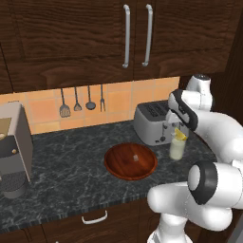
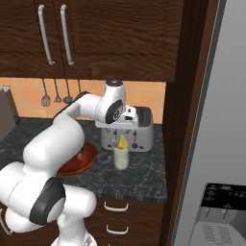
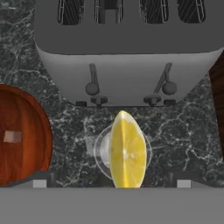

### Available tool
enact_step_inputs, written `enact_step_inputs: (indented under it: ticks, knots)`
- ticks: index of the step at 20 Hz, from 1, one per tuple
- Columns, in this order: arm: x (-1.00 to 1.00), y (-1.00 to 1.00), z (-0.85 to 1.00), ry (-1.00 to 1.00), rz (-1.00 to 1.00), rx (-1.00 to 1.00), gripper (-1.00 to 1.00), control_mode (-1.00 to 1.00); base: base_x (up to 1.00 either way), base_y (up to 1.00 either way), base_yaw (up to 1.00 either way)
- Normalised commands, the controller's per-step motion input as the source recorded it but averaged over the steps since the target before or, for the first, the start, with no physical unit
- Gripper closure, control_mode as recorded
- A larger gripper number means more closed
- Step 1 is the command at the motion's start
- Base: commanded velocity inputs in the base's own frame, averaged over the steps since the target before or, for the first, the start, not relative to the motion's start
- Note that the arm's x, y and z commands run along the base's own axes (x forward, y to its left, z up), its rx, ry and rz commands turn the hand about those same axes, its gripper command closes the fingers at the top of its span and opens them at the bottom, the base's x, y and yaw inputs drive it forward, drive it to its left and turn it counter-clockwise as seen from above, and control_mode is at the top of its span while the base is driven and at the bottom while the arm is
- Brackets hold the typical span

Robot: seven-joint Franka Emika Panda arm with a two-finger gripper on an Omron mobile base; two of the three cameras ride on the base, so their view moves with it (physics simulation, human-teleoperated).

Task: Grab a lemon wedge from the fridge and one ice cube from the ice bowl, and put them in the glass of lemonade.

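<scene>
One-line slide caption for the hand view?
Open gripper above the lemon wedge resting in the glass of lemonade, right of ice bowl and in front of toaster.

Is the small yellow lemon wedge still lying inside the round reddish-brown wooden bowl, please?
No, the small yellow lemon wedge sits on the clear glass of lemonade, beside the round reddish-brown wooden bowl.

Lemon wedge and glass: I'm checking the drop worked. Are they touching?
Touching. The right base view shows the lemon wedge sitting in the mouth of the glass of lemonade.
</scene>
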Motion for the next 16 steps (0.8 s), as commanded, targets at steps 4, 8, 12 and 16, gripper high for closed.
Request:
enact_step_inputs:
  ticks: [4, 8, 12, 16]
  knots:
    - [-0.44, 0.00, 0.07, -0.17, 0.00, 0.09, -1.00, -1.00, 0.00, 0.00, 0.00]
    - [-0.50, 0.00, 0.04, -0.12, 0.01, 0.07, -1.00, -1.00, 0.00, 0.00, 0.00]
    - [-0.70, 0.06, 0.01, -0.10, 0.04, 0.04, -1.00, -1.00, 0.00, 0.00, 0.00]
    - [-0.50, 0.51, 0.03, -0.12, 0.04, 0.02, -1.00, -1.00, 0.00, 0.00, 0.00]
